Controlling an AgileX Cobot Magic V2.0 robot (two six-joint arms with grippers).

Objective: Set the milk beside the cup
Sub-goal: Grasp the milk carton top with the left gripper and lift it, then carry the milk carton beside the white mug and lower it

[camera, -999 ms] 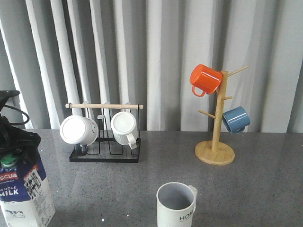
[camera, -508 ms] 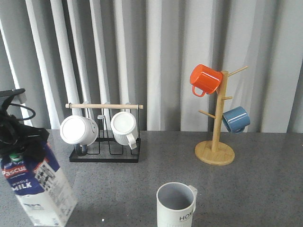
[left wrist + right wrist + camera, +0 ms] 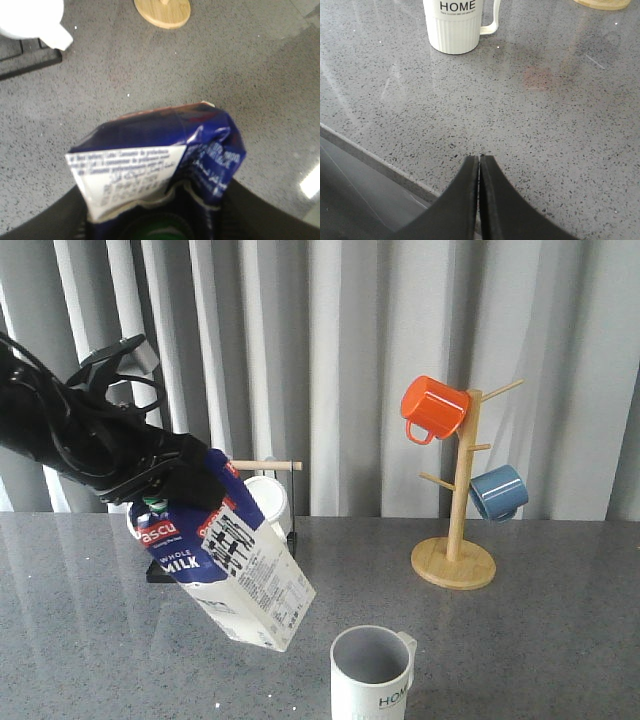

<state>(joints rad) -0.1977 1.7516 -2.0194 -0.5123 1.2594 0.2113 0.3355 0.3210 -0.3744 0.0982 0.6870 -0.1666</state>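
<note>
My left gripper [image 3: 165, 490] is shut on the top of the blue and white milk carton [image 3: 230, 560] and holds it tilted in the air, its base pointing down to the right, left of the cup. In the left wrist view the carton [image 3: 160, 165] fills the lower middle, its green cap between the dark fingers. The off-white ribbed cup [image 3: 372, 672] with "HOME" lettering stands at the front centre of the grey table; it also shows in the right wrist view [image 3: 454, 25]. My right gripper [image 3: 479, 159] is shut and empty, low over the table's near edge, out of the front view.
A black wire rack [image 3: 285, 540] with white mugs stands behind the carton. A wooden mug tree [image 3: 455, 560] at the back right holds an orange mug [image 3: 433, 407] and a blue mug [image 3: 498, 492]. Grey curtains close the back.
My left arm has lifted the milk carton off the table at the far left and carried it up and to the right, tilting it. The cup and right gripper have not moved.
</note>
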